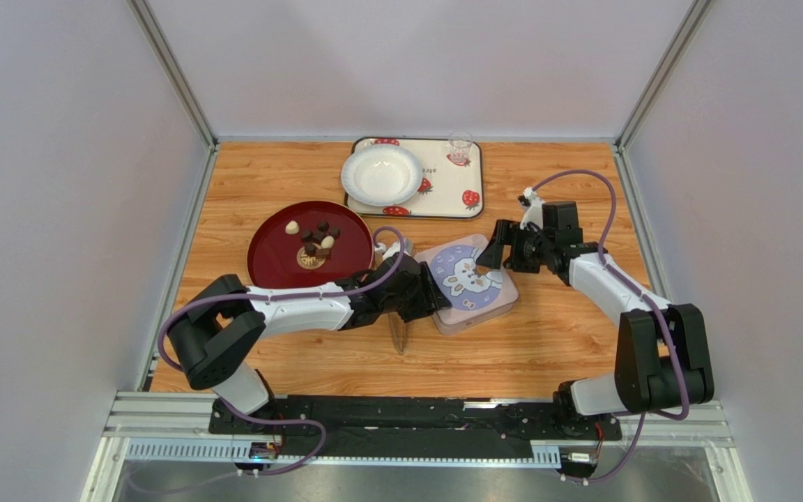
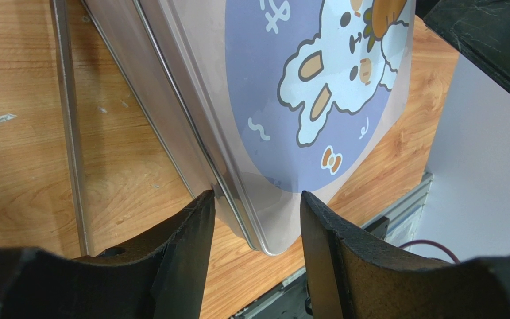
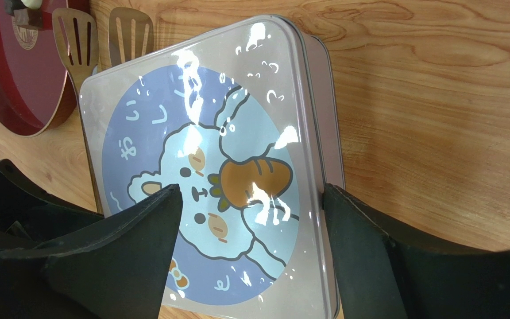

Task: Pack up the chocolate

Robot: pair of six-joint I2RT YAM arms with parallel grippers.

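The chocolate (image 1: 314, 244), several tiny dark brown and cream pieces, lies on a dark red plate (image 1: 275, 267) at the left. A square tin with a blue bunny lid (image 1: 469, 282) sits shut at the table's middle. My left gripper (image 1: 435, 291) is open at the tin's left side. In the left wrist view its jaws straddle a corner of the tin (image 2: 264, 166) around the gripper point (image 2: 256, 199). My right gripper (image 1: 492, 256) is open over the tin's far right corner. In the right wrist view (image 3: 251, 193) one finger is over the lid (image 3: 191, 166) and the other beside the tin's wall.
A white bowl (image 1: 382, 173) sits on a strawberry-print tray (image 1: 448, 199) at the back, with a small clear cup (image 1: 460, 152) beside it. Wooden tongs (image 1: 398, 329) lie under my left arm, between plate and tin; they also show in the right wrist view (image 3: 75, 40).
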